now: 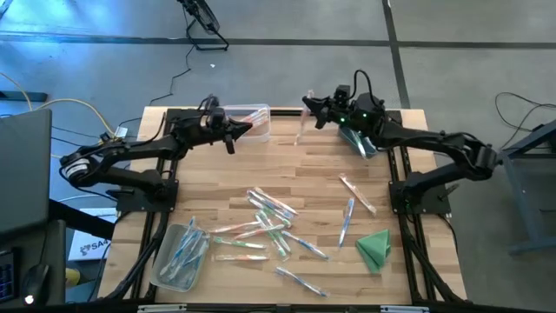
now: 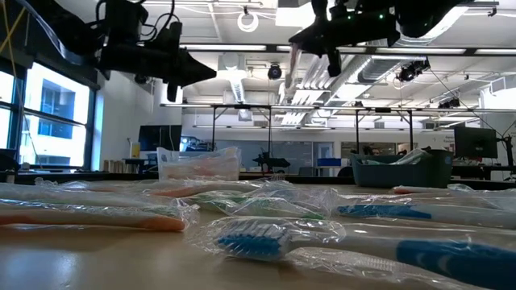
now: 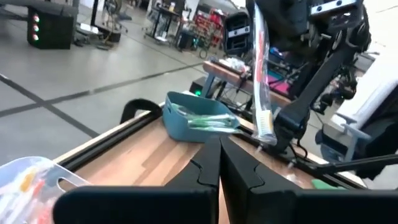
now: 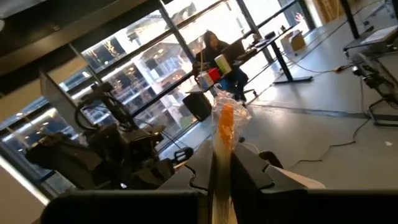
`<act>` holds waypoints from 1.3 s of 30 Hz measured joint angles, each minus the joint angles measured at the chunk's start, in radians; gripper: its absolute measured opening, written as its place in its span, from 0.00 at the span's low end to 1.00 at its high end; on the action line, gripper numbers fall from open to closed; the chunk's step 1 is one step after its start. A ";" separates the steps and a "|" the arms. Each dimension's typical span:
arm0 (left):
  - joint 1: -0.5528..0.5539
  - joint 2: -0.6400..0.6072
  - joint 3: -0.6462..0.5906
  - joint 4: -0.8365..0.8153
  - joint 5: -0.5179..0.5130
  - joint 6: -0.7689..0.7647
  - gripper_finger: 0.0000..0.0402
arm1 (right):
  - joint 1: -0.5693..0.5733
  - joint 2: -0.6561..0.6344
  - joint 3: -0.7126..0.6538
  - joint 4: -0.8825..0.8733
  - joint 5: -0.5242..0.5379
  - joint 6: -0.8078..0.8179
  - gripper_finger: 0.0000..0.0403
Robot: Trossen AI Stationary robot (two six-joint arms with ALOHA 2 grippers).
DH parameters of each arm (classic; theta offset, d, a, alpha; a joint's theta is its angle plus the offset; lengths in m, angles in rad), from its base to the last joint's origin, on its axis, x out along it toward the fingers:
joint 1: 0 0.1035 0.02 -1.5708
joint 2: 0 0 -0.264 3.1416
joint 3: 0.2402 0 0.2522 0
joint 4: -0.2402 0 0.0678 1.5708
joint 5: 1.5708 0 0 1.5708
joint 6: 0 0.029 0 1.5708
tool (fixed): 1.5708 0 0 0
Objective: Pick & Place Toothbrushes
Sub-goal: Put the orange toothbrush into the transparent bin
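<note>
- The right gripper, raised over the table's far edge, is clamped on a slim, plastic-wrapped toothbrush with an orange handle that hangs between the two far bins.
- The left gripper hovers with fingers pressed together by the clear plastic bin.
- The left wrist view shows green brushes inside the blue-grey bin.
- More crinkly wrapped toothbrushes lie scattered mid-table on the pale wooden tabletop.

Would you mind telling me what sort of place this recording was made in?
Probably a robotics lab or workshop in a large open industrial hall: a wooden table with arms mounted on it stands on a bare concrete floor, and exposed ceiling ducts and rows of benches with monitors lie beyond.
</note>
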 joint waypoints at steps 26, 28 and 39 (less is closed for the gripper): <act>-0.170 0.438 0.388 -0.071 0.052 0.188 0.09 | 0.003 0.022 0.000 0.009 -0.053 -0.082 0.06; -0.170 0.440 0.398 -0.068 0.058 0.172 0.16 | 0.003 0.022 0.000 0.003 -0.053 -0.083 0.06; -0.171 0.440 0.417 -0.069 0.063 0.143 0.43 | 0.032 0.022 0.000 -0.020 -0.046 -0.200 0.06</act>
